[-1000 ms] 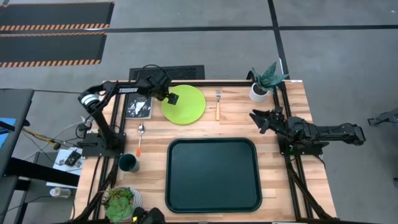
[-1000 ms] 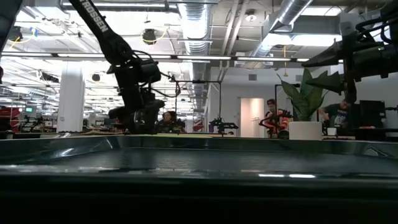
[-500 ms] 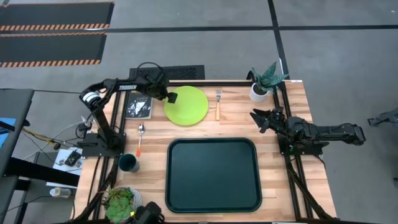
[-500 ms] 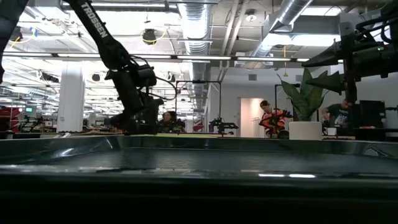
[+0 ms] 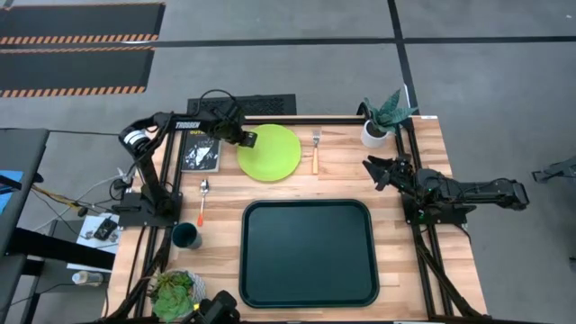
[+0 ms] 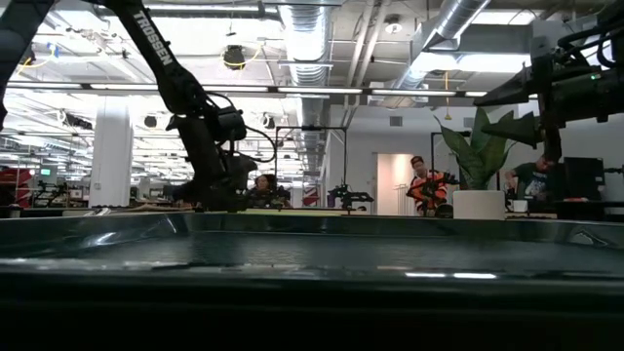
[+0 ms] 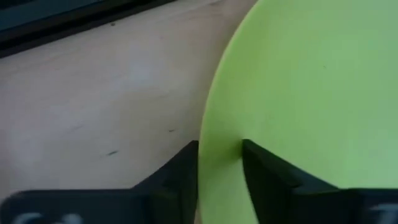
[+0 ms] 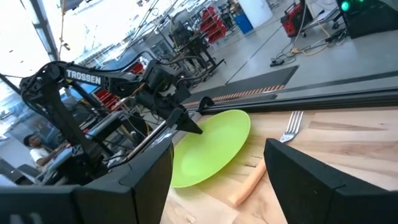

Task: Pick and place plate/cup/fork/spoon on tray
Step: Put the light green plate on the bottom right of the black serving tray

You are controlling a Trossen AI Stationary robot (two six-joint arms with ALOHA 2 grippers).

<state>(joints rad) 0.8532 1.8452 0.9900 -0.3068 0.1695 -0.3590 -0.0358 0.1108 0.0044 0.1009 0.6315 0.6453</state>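
The lime-green plate (image 5: 273, 151) lies on the table at the far middle. My left gripper (image 5: 249, 138) is at its left rim and is closing on it. The fork (image 5: 316, 151) lies just right of the plate. The spoon (image 5: 203, 200) and the dark cup (image 5: 186, 237) are at the left. The dark green tray (image 5: 308, 256) fills the near middle. My right gripper (image 5: 370, 167) hovers open at the right, pointing toward the plate (image 8: 211, 149). My left gripper straddles the plate's left rim (image 7: 219, 152) with its two fingers, one finger (image 7: 267, 180) on the upper face and the other outside the edge. It comes from the table's left, slanting down. Whether the plate's edge is raised off the table, I cannot tell.
A black book (image 5: 201, 153) lies left of the plate, under my left arm. A white pot with a plant (image 5: 374, 133) stands at the far right corner, and another plant (image 5: 174, 290) at the near left. People show in the room beyond the table.
The plate has slid a little toward the table's right edge, with my left gripper at its left rim; since half a second ago it has stayed in place.
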